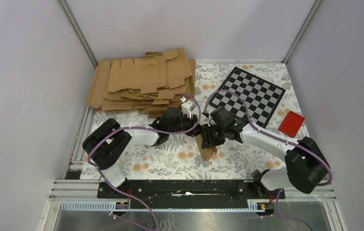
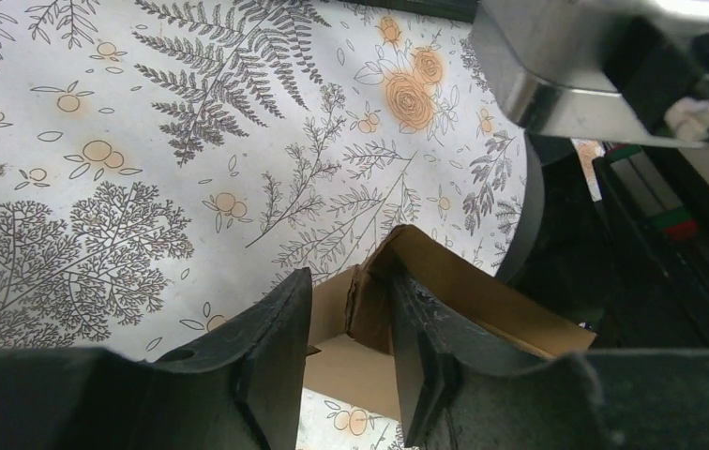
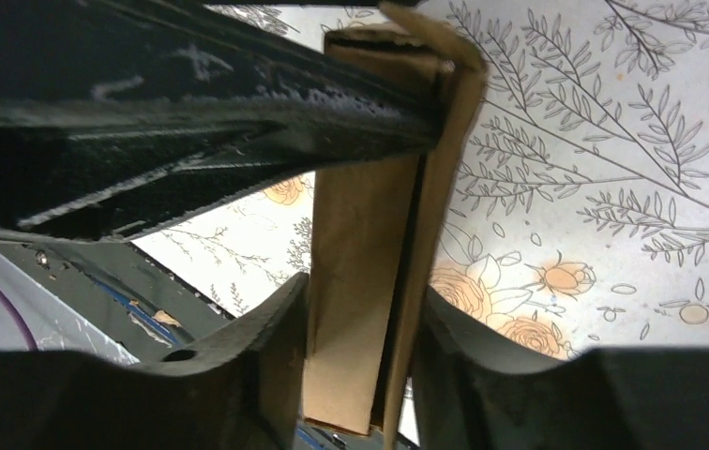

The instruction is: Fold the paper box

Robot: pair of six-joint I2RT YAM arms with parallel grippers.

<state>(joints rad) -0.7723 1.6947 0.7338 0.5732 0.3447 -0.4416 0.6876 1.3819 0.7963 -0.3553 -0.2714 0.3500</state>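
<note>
The paper box (image 1: 207, 150) is a small brown kraft piece, partly folded, standing at the middle of the floral mat. My right gripper (image 1: 210, 138) is shut on it. In the right wrist view the box (image 3: 360, 234) is pinched between both fingers of that gripper (image 3: 365, 291). My left gripper (image 1: 197, 131) meets the box from the left. In the left wrist view this gripper (image 2: 349, 281) is open. One box wall (image 2: 369, 309) lies between the fingers, against the right finger (image 2: 426, 347), which reaches inside the open box (image 2: 482, 300). The left finger (image 2: 276, 347) stands apart from it.
A big pile of flat brown cardboard blanks (image 1: 141, 82) lies at the back left. A checkerboard (image 1: 254, 94) lies at the back right, and a small red block (image 1: 291, 123) sits at the right edge. The other arm's finger (image 3: 238, 122) crosses the right wrist view.
</note>
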